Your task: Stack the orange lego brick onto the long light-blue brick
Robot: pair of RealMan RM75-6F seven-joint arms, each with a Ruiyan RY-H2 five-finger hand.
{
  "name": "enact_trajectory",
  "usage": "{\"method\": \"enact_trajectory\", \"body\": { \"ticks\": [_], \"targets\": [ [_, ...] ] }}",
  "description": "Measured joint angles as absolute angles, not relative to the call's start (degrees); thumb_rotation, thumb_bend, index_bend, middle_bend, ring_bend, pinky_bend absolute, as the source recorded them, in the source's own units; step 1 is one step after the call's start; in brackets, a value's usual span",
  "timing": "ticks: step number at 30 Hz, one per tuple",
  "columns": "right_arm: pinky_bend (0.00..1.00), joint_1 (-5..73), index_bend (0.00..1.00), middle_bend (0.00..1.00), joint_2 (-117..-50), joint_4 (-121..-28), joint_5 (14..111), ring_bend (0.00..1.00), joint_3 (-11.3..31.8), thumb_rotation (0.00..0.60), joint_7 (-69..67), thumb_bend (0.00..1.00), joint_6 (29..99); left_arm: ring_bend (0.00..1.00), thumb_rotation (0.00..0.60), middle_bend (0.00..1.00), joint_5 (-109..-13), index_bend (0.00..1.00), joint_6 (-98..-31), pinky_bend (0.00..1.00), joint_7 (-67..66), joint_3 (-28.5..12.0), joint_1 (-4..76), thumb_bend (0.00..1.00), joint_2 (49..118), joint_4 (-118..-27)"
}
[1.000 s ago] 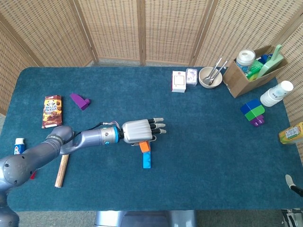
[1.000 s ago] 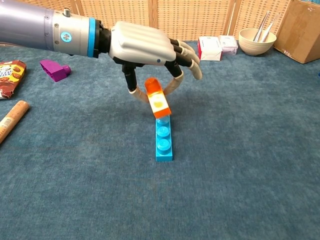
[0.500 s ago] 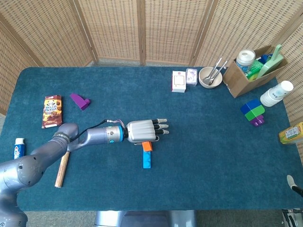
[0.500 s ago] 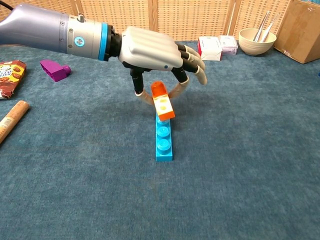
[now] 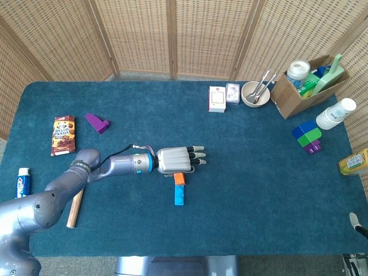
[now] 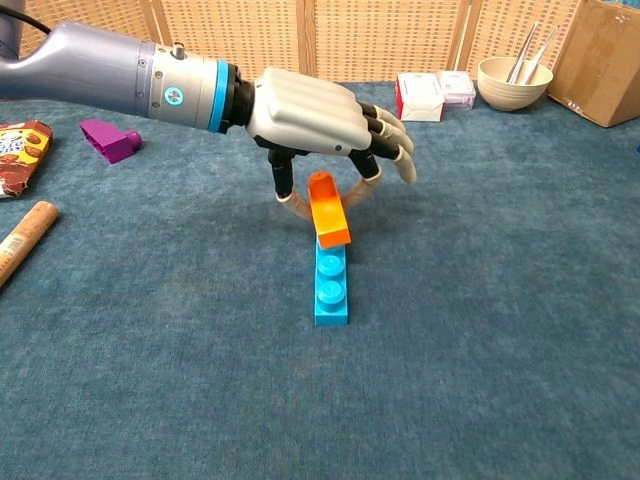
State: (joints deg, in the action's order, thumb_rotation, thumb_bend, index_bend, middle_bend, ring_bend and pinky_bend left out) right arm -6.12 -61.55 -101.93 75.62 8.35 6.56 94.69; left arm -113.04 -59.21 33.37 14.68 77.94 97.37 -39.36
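My left hand (image 6: pixel 310 112) (image 5: pixel 175 160) hovers over the far end of the long light-blue brick (image 6: pixel 331 287) (image 5: pixel 179 195), which lies flat on the blue cloth. Between thumb and a finger it pinches the orange brick (image 6: pixel 328 209) (image 5: pixel 179 178). The orange brick is tilted, its near end low over the light-blue brick's far studs; I cannot tell if they touch. My right hand is partly seen at the right edge of the head view.
A wooden stick (image 5: pixel 75 207) and a snack packet (image 5: pixel 62 135) lie at the left, with a purple piece (image 5: pixel 97 122) behind them. White boxes (image 5: pixel 217 98), a bowl (image 5: pixel 255 94), a cardboard box (image 5: pixel 302 86) and a blue-green block stack (image 5: pixel 307 137) stand at the back right.
My left hand has shifted slightly right and lowered, bringing the orange brick down closer onto the far end of the light-blue brick. The light-blue brick has moved very slightly right and nearer.
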Motion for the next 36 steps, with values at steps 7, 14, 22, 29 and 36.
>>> {"method": "enact_trajectory", "body": {
  "ticks": [7,14,22,29,36],
  "targets": [
    [0.0,-6.09,0.08,0.14,-61.73,-101.97,75.69,0.0,8.42,0.599,6.75,0.22,94.77,0.01,0.6,0.14,-112.79,0.59,-59.69,0.0,33.86,15.17,77.99,0.34,97.23,-39.3],
    [0.0,-6.17,0.08,0.14,-61.8,-101.99,75.71,0.0,8.47,0.599,6.88,0.22,94.95,0.01,0.6,0.14,-112.77,0.59,-59.89,0.0,33.65,15.52,78.13,0.34,97.32,-39.36],
    [0.0,-6.39,0.08,0.14,-61.87,-101.86,75.6,0.0,8.45,0.598,6.81,0.22,95.14,0.01,0.6,0.14,-112.86,0.59,-60.01,0.0,33.26,15.79,78.52,0.34,97.69,-38.91],
    [0.0,-6.31,0.08,0.14,-61.94,-101.75,75.63,0.0,8.5,0.599,6.68,0.22,94.94,0.01,0.6,0.14,-112.78,0.58,-60.13,0.0,32.02,15.68,78.82,0.34,97.59,-38.75],
    [0.0,-6.67,0.08,0.14,-61.84,-101.73,75.6,0.0,8.45,0.597,6.28,0.22,95.26,0.01,0.6,0.14,-112.59,0.57,-60.11,0.0,30.99,15.48,79.2,0.34,97.12,-39.65]
  ]
}}
